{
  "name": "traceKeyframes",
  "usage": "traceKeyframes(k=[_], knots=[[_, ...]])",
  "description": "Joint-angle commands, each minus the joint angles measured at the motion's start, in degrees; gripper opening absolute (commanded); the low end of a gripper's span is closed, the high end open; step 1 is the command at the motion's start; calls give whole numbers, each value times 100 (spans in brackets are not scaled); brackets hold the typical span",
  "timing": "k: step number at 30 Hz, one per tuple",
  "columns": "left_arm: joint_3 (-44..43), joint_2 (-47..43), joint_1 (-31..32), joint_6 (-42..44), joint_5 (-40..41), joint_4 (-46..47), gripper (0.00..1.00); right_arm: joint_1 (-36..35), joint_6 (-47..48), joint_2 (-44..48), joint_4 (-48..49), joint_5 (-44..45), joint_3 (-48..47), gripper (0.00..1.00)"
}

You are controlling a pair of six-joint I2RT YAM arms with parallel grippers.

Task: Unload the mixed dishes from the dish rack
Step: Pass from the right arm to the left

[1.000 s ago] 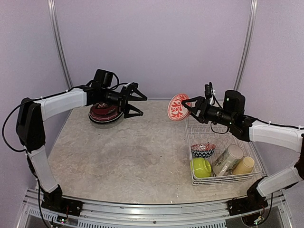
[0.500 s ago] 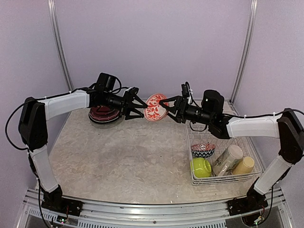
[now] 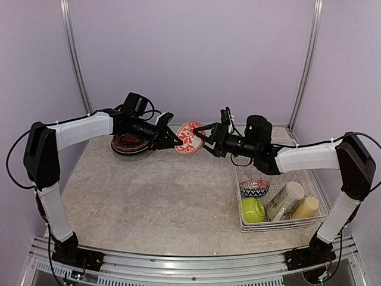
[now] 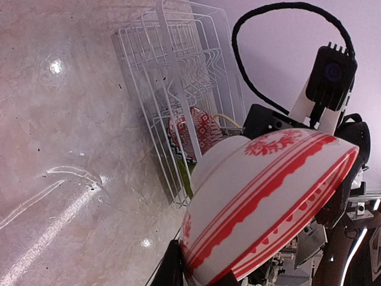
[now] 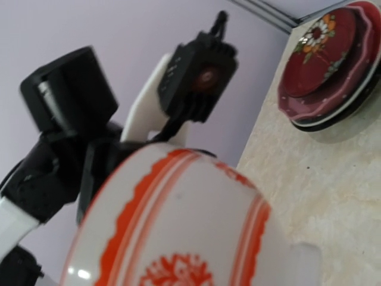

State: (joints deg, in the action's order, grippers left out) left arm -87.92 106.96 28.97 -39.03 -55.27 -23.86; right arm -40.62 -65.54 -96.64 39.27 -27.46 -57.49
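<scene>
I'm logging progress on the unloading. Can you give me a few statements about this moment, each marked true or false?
The red-patterned bowl is in the air between the left gripper and the right gripper. True.
The stack of plates stands in the dish rack. False: it sits on the table, outside the rack.
The lime-green bowl lies in the rack. True.
Three mugs lie in the rack. False: two, a cream mug and a yellow mug.

Soft, even light casts faint shadows under the dish rack (image 3: 280, 226). Left of it in the left wrist view, 2 glare spots and a streak mark the table (image 4: 59, 149). The right wrist's red-patterned bowl (image 5: 178, 226) is blurred.
</scene>
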Motion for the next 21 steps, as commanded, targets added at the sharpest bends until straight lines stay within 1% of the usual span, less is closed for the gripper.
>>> traceKeyframes(k=[1,2,6,8,9,10,15,17,21], knots=[[-124,54,4,68,285,-197,5,-112,61,-11,407,-31,-246,0],[-131,53,-3,78,352,-244,0,-121,100,-19,361,3,-259,0],[-153,71,-55,79,748,-449,0,-172,235,-51,46,150,-321,3],[-184,92,-67,84,923,-563,0,-171,234,-77,23,212,-305,8],[-216,96,-67,94,1070,-646,0,-174,234,-93,-10,245,-293,14],[-239,97,-67,112,1203,-734,0,-174,234,-100,-41,278,-289,19],[-276,81,-67,106,1814,-990,0,-171,208,-289,-188,491,-428,37],[-304,86,-71,110,2175,-1171,0,-176,208,-419,-368,548,-587,51],[-292,111,-118,70,2669,-1350,0,-176,255,-554,-558,825,-646,76]])
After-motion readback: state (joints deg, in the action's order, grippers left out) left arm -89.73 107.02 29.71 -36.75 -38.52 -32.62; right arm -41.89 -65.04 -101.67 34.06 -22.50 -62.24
